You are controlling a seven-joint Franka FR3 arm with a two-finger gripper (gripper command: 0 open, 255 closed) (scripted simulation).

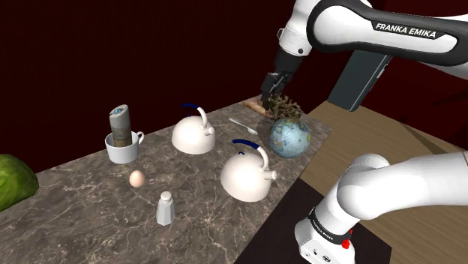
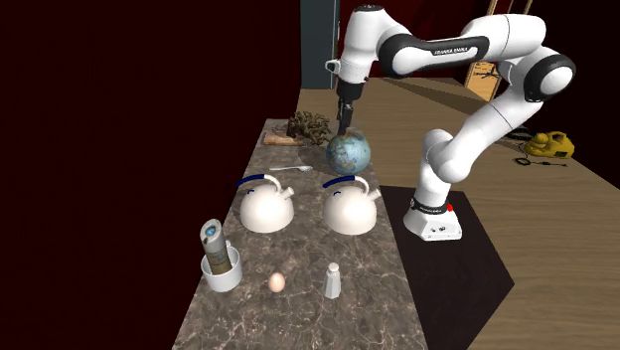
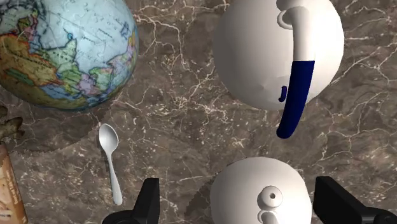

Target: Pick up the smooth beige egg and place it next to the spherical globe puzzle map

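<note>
A smooth beige egg [image 1: 136, 178] [image 2: 277, 282] lies on the dark marble counter [image 1: 82, 210], between a white cup and a white shaker. The globe [image 1: 289, 138] [image 2: 349, 152] [image 3: 63, 51], blue with a coloured map, rests at the counter's other end. My black gripper [image 1: 271, 88] [image 2: 345, 127] [image 3: 236, 191] hangs open above the counter close to the globe, far from the egg, and holds nothing. Looking down, one white kettle sits under the open fingers.
Two white kettles [image 1: 193, 133] [image 1: 246, 174] with blue handles stand between egg and globe. A white cup [image 1: 124, 146] holds a cylinder. A shaker [image 1: 166, 208], a spoon [image 3: 110, 153], a dry twig cluster [image 1: 285, 107] and a green rounded thing [image 1: 11, 180] also sit here.
</note>
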